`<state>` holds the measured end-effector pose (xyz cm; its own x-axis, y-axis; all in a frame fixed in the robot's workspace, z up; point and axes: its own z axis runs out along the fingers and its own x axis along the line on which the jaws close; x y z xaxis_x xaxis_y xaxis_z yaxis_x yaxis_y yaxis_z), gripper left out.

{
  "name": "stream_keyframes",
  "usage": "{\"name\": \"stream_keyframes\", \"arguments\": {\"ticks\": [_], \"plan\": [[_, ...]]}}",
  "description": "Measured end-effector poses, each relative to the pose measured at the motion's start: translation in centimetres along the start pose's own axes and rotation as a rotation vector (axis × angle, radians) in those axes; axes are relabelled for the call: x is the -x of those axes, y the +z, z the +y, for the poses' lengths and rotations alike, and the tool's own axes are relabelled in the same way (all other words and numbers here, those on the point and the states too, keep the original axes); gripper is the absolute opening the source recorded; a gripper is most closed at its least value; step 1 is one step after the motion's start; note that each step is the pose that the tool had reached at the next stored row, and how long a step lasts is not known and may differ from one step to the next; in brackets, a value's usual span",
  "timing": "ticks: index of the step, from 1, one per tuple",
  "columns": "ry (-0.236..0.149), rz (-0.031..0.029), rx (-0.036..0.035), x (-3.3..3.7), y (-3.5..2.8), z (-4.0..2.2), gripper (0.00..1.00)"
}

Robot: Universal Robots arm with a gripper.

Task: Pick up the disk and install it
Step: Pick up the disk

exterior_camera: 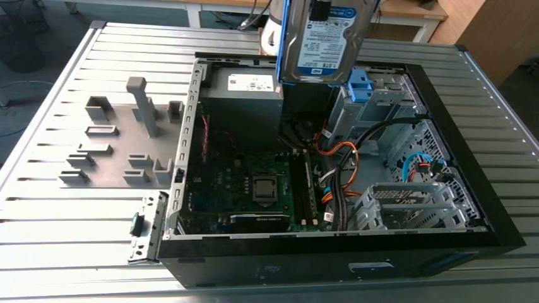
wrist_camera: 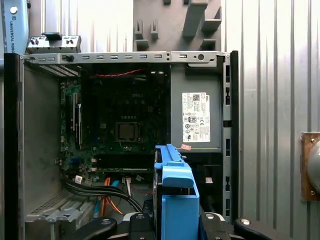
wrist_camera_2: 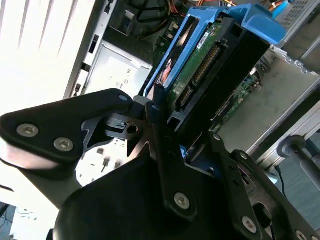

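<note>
The fingers (wrist_camera_2: 161, 150) of the gripper (wrist_camera_2: 184, 116) are clenched on the disk (wrist_camera_2: 210, 55), one on each side of its blue bracket, as we see in the second wrist view. We judge the pick-up done: in the exterior view the disk hangs upright in the air, label facing the camera, touching nothing but the fingers. The install is not yet done, since the disk sits in no bay. Below it the open computer case (exterior_camera: 295, 260) lies on its side on the slatted desk (exterior_camera: 50, 221). The disk is over the case's far part, between the grey power supply (exterior_camera: 244, 95) and the metal drive cage (exterior_camera: 383, 104), which carries a light-blue clip (exterior_camera: 358, 85). Inside the case we also see the motherboard (exterior_camera: 252, 183) and a bundle of cables (exterior_camera: 337, 170). A grey fixture (exterior_camera: 126, 142) stands on the desk at the exterior view's left.
</note>
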<state>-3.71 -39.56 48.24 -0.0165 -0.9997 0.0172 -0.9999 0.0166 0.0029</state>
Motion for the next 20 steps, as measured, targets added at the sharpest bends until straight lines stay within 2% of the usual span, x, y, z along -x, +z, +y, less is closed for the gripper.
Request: {"name": "stream_keyframes", "arguments": {"ticks": [12,13,14,16,17,18,20], "plan": [[0.0,-0.0007,0.0001,-1.73,0.04,-0.03,0.36],[0.0,-0.0058,0.0002,-1.88,0.04,-0.03,0.36],[0.0,-0.0153,0.0003,-2.04,0.05,-0.03,0.36],[0.0,-0.0417,0.0006,-2.3,0.06,-0.04,0.36],[0.0,-0.0523,0.0008,-2.46,0.07,-0.04,0.36],[0.0,-0.0555,0.0009,-2.65,0.07,-0.05,0.36],[0.0,-0.0561,0.0009,-2.96,0.08,-0.05,0.36]]}}
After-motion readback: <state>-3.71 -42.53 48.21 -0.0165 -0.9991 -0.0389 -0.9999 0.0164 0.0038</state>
